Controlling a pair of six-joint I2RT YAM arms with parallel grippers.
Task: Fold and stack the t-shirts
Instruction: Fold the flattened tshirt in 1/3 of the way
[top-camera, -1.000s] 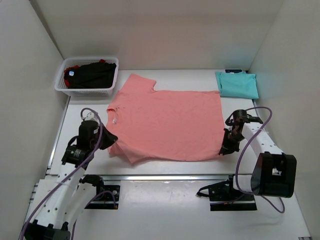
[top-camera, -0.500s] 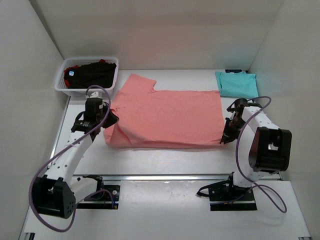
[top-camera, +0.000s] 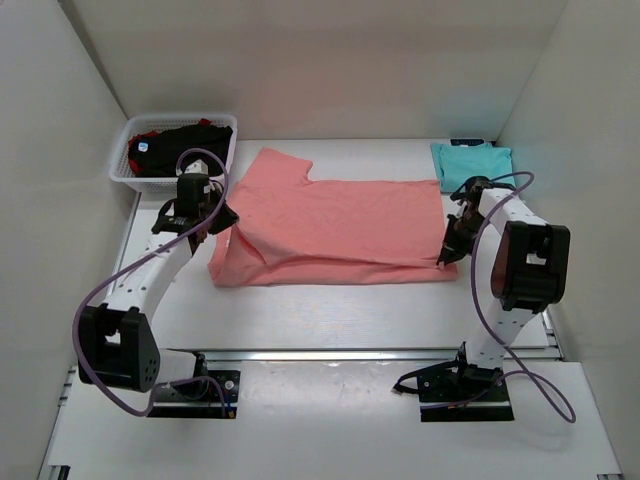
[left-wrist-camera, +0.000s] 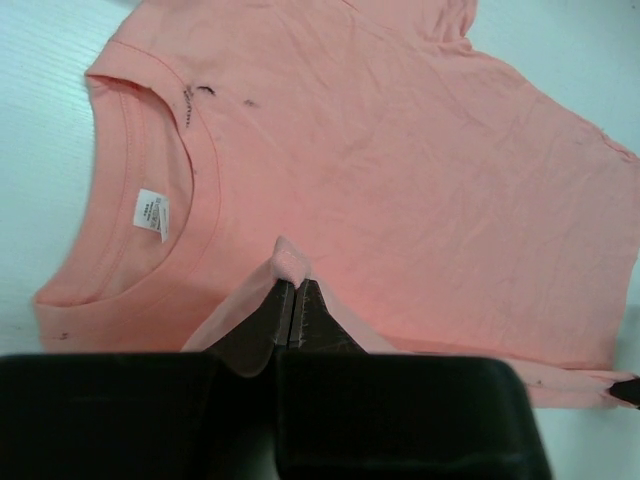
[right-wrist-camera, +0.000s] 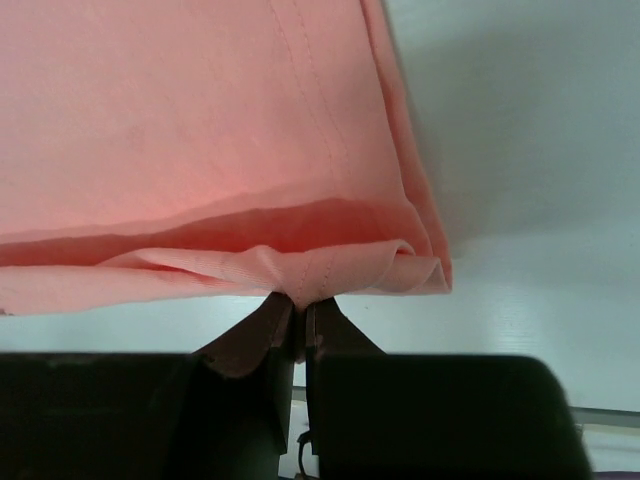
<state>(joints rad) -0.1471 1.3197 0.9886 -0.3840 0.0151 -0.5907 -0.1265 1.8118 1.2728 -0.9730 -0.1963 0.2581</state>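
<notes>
The large salmon-pink t-shirt lies across the table, its near long edge lifted and folded back over itself. My left gripper is shut on a pinch of the shirt near the collar, above the shirt's left end. My right gripper is shut on the shirt's hem at its right end. A folded teal t-shirt lies at the back right. Black and red shirts fill the white mesh basket at the back left.
White walls enclose the table on three sides. A metal rail runs along the near edge by the arm bases. A small dark object shows behind the teal shirt.
Both grippers have carried the shirt's near edge away from the arm bases toward the back, folding the shirt over lengthwise; the visible shirt is now a narrower band.
</notes>
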